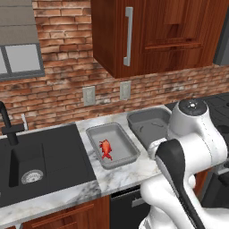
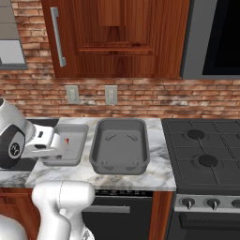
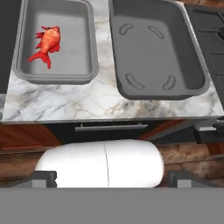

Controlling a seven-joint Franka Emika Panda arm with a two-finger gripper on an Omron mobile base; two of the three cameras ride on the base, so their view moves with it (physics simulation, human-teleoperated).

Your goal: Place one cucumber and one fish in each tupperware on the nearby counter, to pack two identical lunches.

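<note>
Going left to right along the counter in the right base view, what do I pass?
Smaller tupperware with the red fish → larger tupperware → black gas stovetop.

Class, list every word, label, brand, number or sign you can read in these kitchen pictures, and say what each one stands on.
None: no readable text in any view.
Smaller tub, holding the red fish: no label.
Larger tub: raised curved marks on its floor, not letters.
Stove knobs: any markings too small to read.
Wall outlets: blank.
Robot arm: a small round mark, too blurred to read.
</note>
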